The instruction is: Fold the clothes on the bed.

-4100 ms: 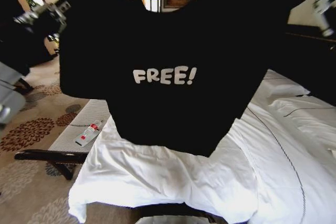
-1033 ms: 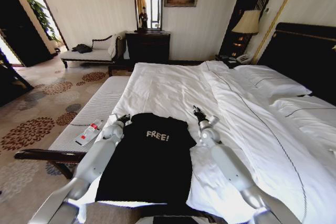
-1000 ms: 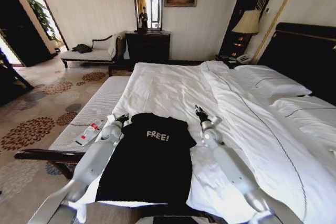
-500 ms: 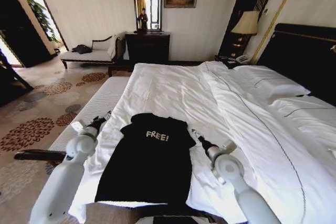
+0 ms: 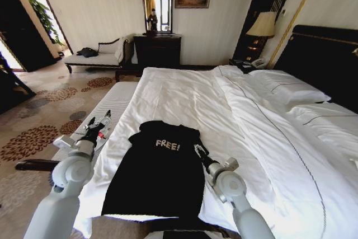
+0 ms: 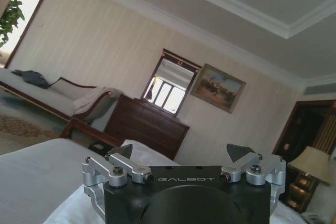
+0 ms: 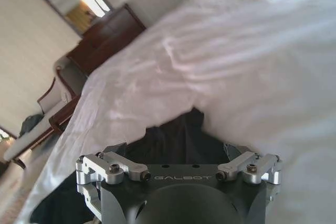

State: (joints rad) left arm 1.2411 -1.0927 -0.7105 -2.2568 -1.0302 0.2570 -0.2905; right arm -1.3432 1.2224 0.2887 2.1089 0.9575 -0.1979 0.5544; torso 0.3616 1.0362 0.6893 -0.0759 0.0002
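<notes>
The T-shirt (image 5: 158, 169) is lying flat on the bed (image 5: 184, 96). Both grippers, left (image 5: 99, 122) beside it and right (image 5: 197, 150) at its sleeve, are hovering with fingers spread, empty. Folding likely needs a sleeve grasp next.

Head cam high over bed (image 5: 184, 90); wrist cams low.

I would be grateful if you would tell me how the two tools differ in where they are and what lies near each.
The left tool is raised over the bench, apart from the T-shirt; the right tool hangs low at the shirt's edge. The left tool faces the room's far wall; the right tool faces the bed and black cloth. Both are open and hold nothing.
</notes>
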